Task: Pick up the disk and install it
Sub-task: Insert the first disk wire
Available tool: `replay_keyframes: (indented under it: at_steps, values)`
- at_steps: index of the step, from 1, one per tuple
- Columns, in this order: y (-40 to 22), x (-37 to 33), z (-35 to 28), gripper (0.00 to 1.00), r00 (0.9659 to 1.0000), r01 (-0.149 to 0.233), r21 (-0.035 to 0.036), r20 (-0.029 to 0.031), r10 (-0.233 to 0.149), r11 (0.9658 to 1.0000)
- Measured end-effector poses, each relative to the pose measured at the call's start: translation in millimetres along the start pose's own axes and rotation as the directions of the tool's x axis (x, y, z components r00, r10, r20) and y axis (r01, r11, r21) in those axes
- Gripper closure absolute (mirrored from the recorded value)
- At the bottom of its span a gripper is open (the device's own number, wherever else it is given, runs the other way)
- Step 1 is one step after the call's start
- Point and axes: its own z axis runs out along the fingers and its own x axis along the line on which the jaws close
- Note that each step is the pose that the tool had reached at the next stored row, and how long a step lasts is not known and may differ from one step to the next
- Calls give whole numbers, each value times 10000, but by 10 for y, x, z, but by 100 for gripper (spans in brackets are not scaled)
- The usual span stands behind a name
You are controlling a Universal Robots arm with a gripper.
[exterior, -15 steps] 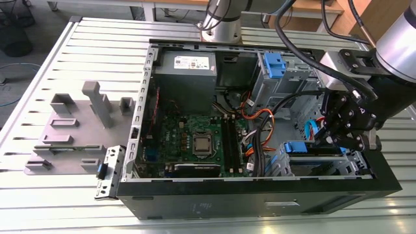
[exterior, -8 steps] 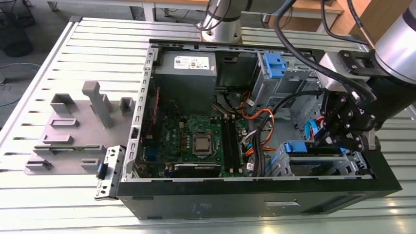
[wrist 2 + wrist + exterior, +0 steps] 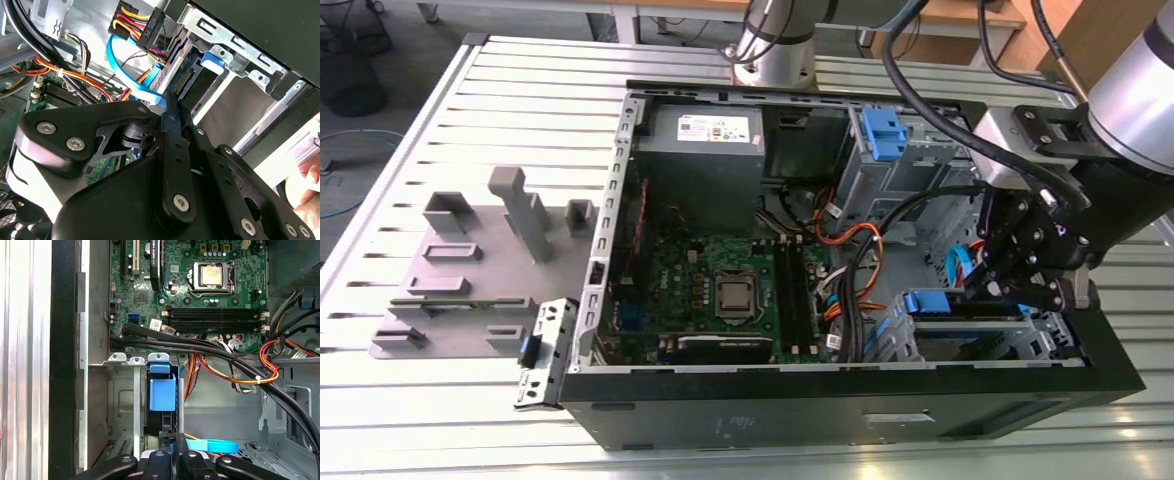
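1. The slatted metal surface [image 3: 494, 100] carries everything in the exterior view.
2. An open black computer case [image 3: 854, 420] lies on its side at the middle of that view, its inside facing up.
3. The robot arm [image 3: 1154, 90] comes in from 2 o'clock and bends down over the case's 4 o'clock corner.
4. A grey plastic fixture [image 3: 467, 270] sits on the surface at 9 o'clock, apart from the case.
5. The green motherboard [image 3: 720, 270] fills part of the case floor. The grey power-supply box [image 3: 707, 150] is at 12 o'clock from it.
6. A tall metal cage with a blue clip [image 3: 881, 135] stands at 1 o'clock inside the case.
7. A lower drive cage [image 3: 987, 345] occupies the 4 o'clock corner of the case.
8. A loose metal bracket [image 3: 540, 350] leans just outside the case wall at 8 o'clock.
9. The disk [image 3: 929, 302] is in that lower cage. It stands on edge in a slot with its blue rail frame up [image 3: 162, 392], and its connector edge shows in the second wrist view [image 3: 183, 80].
10. The pincer [image 3: 173, 452] is narrow, fingers almost together with nothing seen between them. Its tip [image 3: 172, 102] sits just beside the disk's edge; contact is not clear.
11. A flat blue cable [image 3: 125, 70] curves past the pincer tip.
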Motion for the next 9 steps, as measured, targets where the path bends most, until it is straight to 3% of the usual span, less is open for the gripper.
replay_keyframes:
  at_steps: [4,5,9]
  values:
    - [0,0,4,83,10000,0,0,5,0,10000]
    - [0,0,4,77,10000,0,0,3,0,10000]
    - [0,0,3,77,10000,0,0,-1,0,10000]
